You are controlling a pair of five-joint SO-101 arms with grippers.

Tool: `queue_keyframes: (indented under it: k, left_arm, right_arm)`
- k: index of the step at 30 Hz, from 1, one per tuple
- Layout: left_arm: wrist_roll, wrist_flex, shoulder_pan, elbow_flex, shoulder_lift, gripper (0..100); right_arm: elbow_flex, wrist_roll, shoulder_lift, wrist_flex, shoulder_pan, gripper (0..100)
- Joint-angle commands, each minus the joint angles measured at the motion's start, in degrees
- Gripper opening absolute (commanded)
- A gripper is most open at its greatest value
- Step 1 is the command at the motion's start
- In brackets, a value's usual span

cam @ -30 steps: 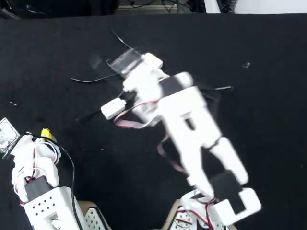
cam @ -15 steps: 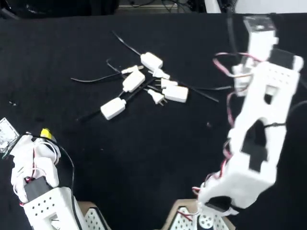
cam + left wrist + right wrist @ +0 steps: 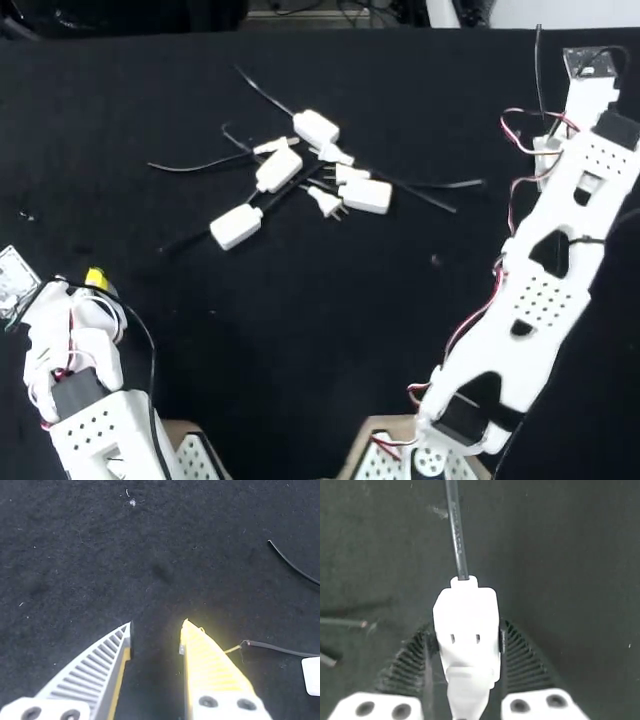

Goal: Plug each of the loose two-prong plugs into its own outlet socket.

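Observation:
Several white outlet sockets and two-prong plugs with black cords lie bunched on the black table: a socket (image 3: 316, 127), another socket (image 3: 278, 170), a third socket (image 3: 237, 226), a fourth socket and several loose plugs (image 3: 325, 203). At the table's far right, my right gripper (image 3: 590, 62) (image 3: 465, 630) is shut on a white outlet socket (image 3: 466, 630). Its two slots face the wrist camera and its black cord (image 3: 456, 530) runs away from the fingers. My left gripper (image 3: 52, 280) (image 3: 156, 625) sits at the near left, open over bare cloth with nothing between its fingers.
A thin black cord (image 3: 277, 649) and the corner of a white piece (image 3: 312, 676) lie just beside the left gripper. Another black cord (image 3: 440, 186) trails right of the bunch. The black cloth (image 3: 330, 330) covers the table.
The right arm swung from over the bunch of plugs at the middle out to the far right edge, with the socket and its cord in its gripper. The left arm stayed still.

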Motion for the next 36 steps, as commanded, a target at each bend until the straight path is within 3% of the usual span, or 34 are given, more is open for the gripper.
queue_keyframes:
  k: [1, 15, 22, 28, 36]
  left_arm:
    - [0.09, -0.09, 1.01, -2.51, -0.62, 17]
    - [0.09, -0.18, 0.92, -2.51, -0.62, 17]
    - [0.09, -5.98, 0.57, 0.75, -0.62, 17]
    - [0.09, -6.42, 0.84, 1.01, -0.62, 17]
    - [0.09, -6.51, 0.92, 1.01, -0.62, 17]
  right_arm:
    - [-10.59, 0.62, 3.03, 0.26, 0.70, 1.1]
    - [-25.71, 0.18, 13.93, 6.95, 0.00, 1.1]
    - [-28.53, 0.18, 16.57, 5.98, -0.53, 1.1]
    - [-28.97, 0.26, 21.14, -0.88, -0.53, 1.1]
    - [-28.79, 0.18, 22.20, -1.05, -1.58, 1.1]
